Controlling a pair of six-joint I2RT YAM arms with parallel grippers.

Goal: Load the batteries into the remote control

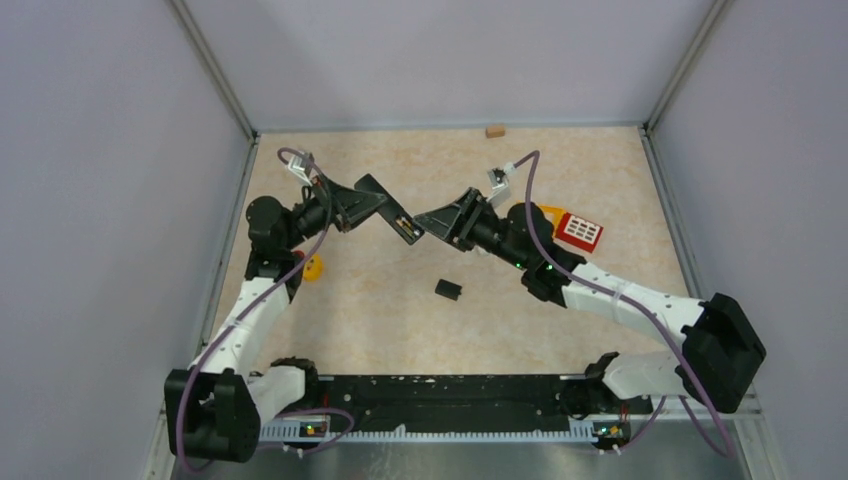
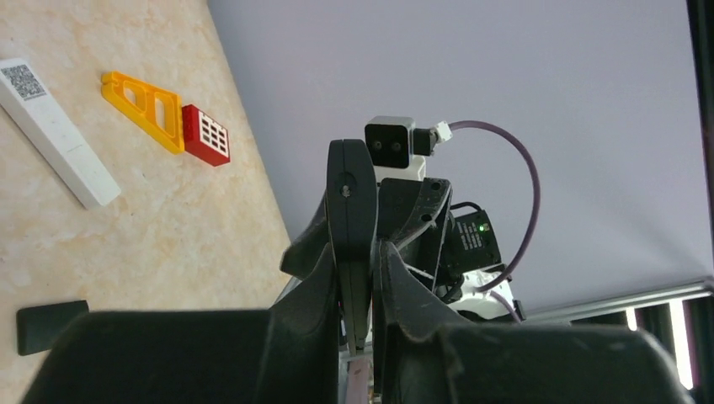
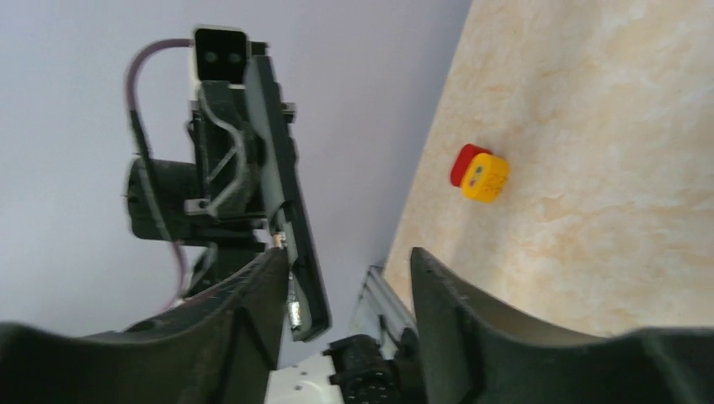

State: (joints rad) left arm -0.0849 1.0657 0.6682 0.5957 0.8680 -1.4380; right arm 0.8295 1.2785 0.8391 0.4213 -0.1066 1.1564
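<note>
Small flat black cover piece (image 1: 449, 290) lies loose on the tabletop (image 1: 400, 330). Left gripper (image 2: 360, 278) is clenched on the slim black remote control (image 2: 350, 198), edge-on and off the surface. Right gripper (image 3: 347, 261) is spread wide, just beside it. Batteries: seated in the open compartment at the remote's lower end.

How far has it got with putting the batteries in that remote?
Done: the black remote is held up off the table, clamped in the left jaws, and a small black cover lies on the table. In hand: the right jaws, open, sit close to the remote's end. Left: batteries show in the open compartment, so only closing seems yet to come.
</note>
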